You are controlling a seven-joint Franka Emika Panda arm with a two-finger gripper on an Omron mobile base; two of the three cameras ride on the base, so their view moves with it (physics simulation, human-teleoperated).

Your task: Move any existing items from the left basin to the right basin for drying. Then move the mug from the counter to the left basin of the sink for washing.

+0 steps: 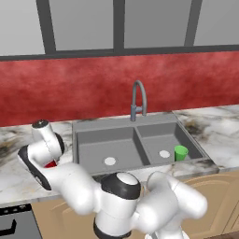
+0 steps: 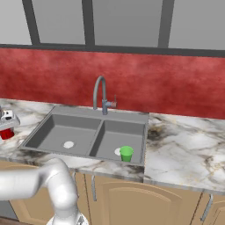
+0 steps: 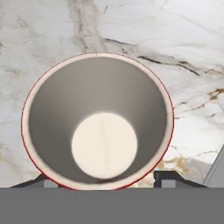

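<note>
so the mug [image 3: 97, 121] stands upright on the counter [image 3: 183, 39], mouth straight up at the hand cam, at 9 o'clock of the sink [image 1: 93, 126]. Arm's bent over it, gripper [image 3: 105, 180] pointing down, fingertips [image 3: 169, 178] flanking the rim; can't tell if they're pinching. Base views catch the green cup [image 2: 126, 153] in the right basin [image 2: 127, 132]

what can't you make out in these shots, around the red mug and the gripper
- Small red cylindrical mug: in the left base view the white arm covers most of it.
- Same mug, right base view: cut off by the left edge.
- Two-finger gripper: in the hand view the fingertips show on either side of the mug's rim, but a closed grip cannot be told.
</note>
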